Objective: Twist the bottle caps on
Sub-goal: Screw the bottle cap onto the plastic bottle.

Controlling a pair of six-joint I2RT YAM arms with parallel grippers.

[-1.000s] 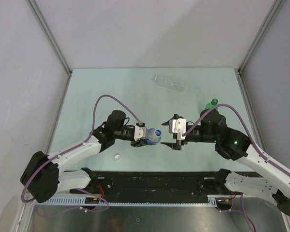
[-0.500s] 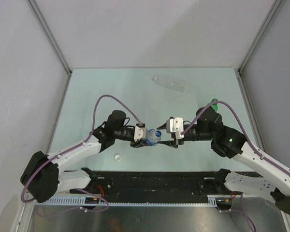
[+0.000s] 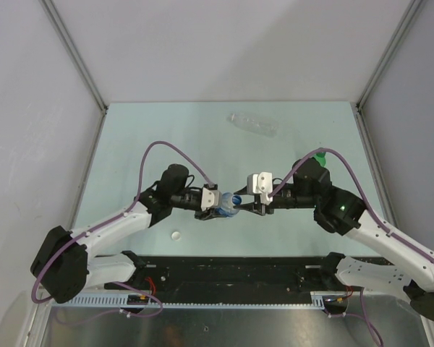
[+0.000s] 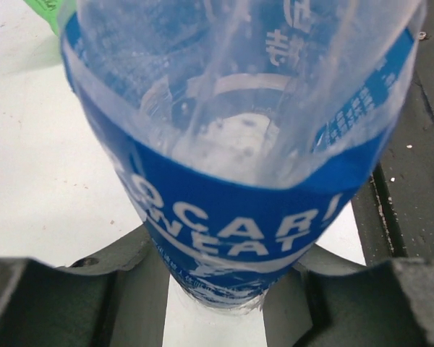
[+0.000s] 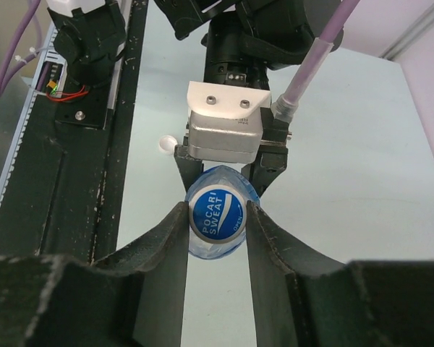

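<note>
- A loose white cap (image 3: 176,235) lies on the table (image 3: 130,144) nearest the arm bases, on the left arm's side and well apart from both grippers.
- Just beyond it, the left gripper (image 3: 218,207) is clamped on the body of the Pocari Sweat bottle (image 4: 239,181) and holds it off the table.
- The bottle's long axis stands roughly upright between the two arms, with the neck pointing up.
- The right gripper (image 5: 217,210) meets that neck from the side. In its wrist view the blue-topped cap (image 5: 217,217) faces the camera squarely, centred between the two fingers (image 5: 175,238).
- The fingers sit hard against the cap's left and right edges, or a hair off them. I cannot tell whether they are truly pinching it.
- I also cannot tell whether the cap is seated on the threads.
- The bottle's axis stands across the right gripper's own reach, so the tightening would likely be a swing of the right gripper about that line while the left arm keeps the bottle from turning.
- Farther back on the right, the green bottle (image 3: 318,154) shows only its top from behind the right arm.
- Farthest off, the clear unlabelled bottle (image 3: 253,123) lies on its side near the back of the table.
</note>
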